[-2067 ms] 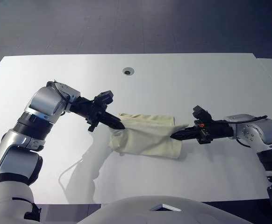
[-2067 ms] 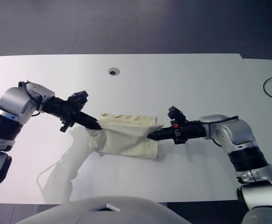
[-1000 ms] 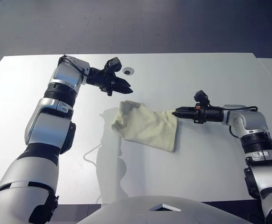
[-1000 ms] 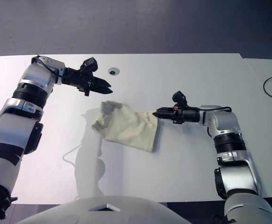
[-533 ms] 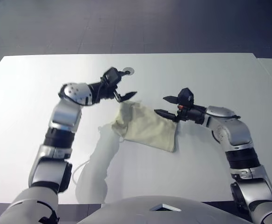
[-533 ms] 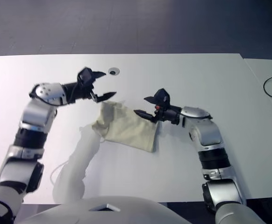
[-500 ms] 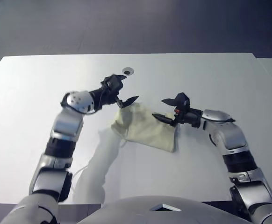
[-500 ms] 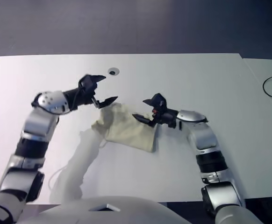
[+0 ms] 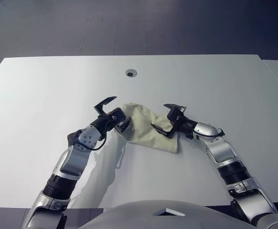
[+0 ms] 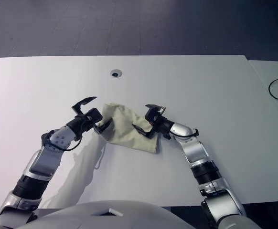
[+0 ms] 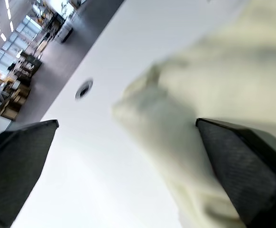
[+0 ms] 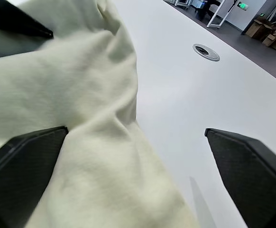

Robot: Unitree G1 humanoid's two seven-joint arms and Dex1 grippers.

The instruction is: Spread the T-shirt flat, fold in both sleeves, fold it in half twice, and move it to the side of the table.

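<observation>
T-shirt, pale yellow, folded small (one corner bunched), on table

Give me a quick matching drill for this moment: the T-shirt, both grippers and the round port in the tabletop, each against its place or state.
Column one:
1. T-shirt
2. left gripper
3. right gripper
4. round port

Column two:
A. open, at the shirt's right edge
B. set into the far part of the table
C. lying bunched at mid-table
D. open, at the shirt's left edge

Pairs: 1-C, 2-D, 3-A, 4-B
</observation>
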